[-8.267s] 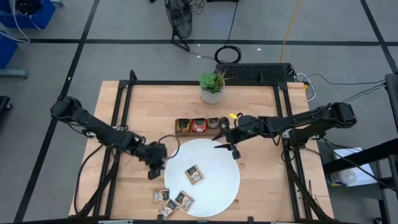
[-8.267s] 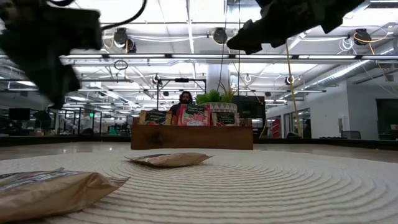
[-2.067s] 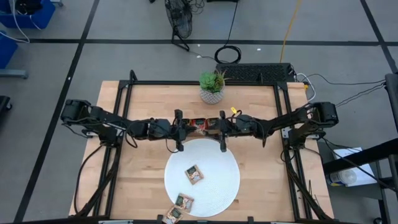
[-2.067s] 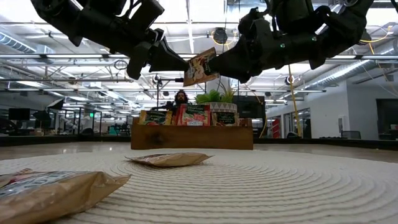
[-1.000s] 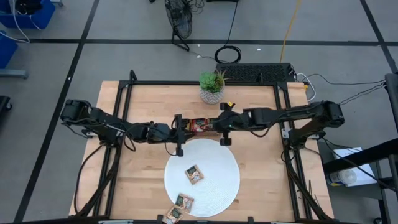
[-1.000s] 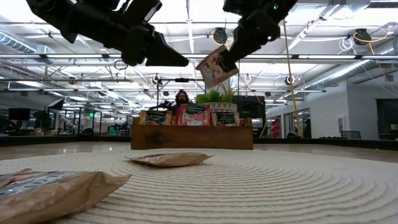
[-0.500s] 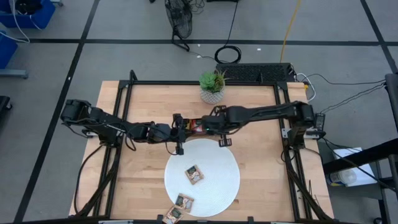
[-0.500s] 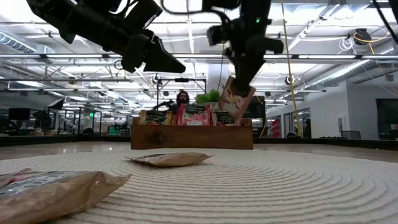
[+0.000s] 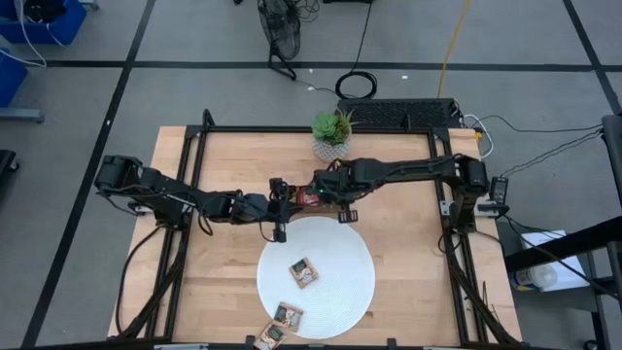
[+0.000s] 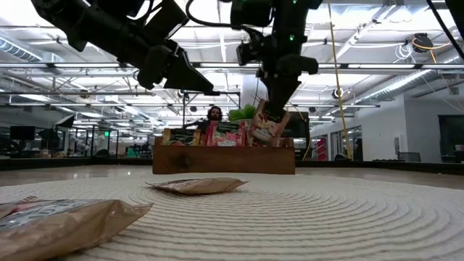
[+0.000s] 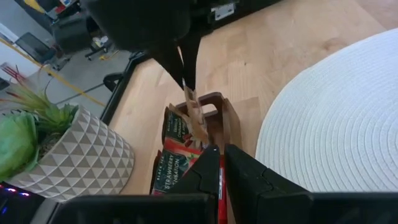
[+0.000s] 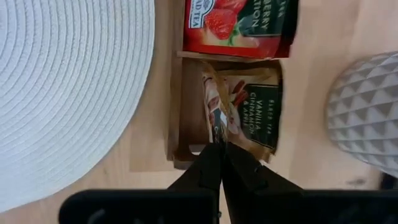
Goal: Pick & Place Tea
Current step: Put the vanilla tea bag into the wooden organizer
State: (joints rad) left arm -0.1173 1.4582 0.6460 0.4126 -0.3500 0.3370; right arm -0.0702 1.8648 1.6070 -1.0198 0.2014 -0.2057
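Note:
The wooden tray (image 9: 309, 197) stands beyond the white plate (image 9: 335, 292), with tea sachets upright in its compartments (image 10: 226, 135). My right gripper (image 10: 278, 100) hangs over the tray's right-end compartment (image 12: 177, 106), shut on a tan sachet (image 10: 267, 125). My left gripper (image 9: 279, 206) hovers at the tray's left end, shut and empty, also visible as the left gripper (image 10: 206, 85) in the low view. Three more sachets lie flat: one on the plate's middle (image 9: 304, 272), one at its near rim (image 9: 287, 314), one at the table's near edge (image 9: 264, 336). My right gripper pinches the tan sachet's top edge (image 11: 188, 94) between its two fingertips, pointing down from above. The sachet hangs below them, nearly upright. Its lower end (image 12: 210, 81) reaches into the right-end compartment beside a vanilla sachet (image 12: 255, 115). I cannot tell whether it rests on anything.
A potted succulent in a patterned white pot (image 9: 331, 137) stands just beyond the tray. A red strawberry sachet (image 12: 239, 25) fills the middle compartment. Bare wooden tabletop (image 9: 214, 282) lies on either side of the plate.
My right gripper has gone toward the table's far edge and down over the tray, tipping until its fingers point down. The sachet has swung from a high tilt to hanging nearly upright, its lower end now in the right-end compartment.

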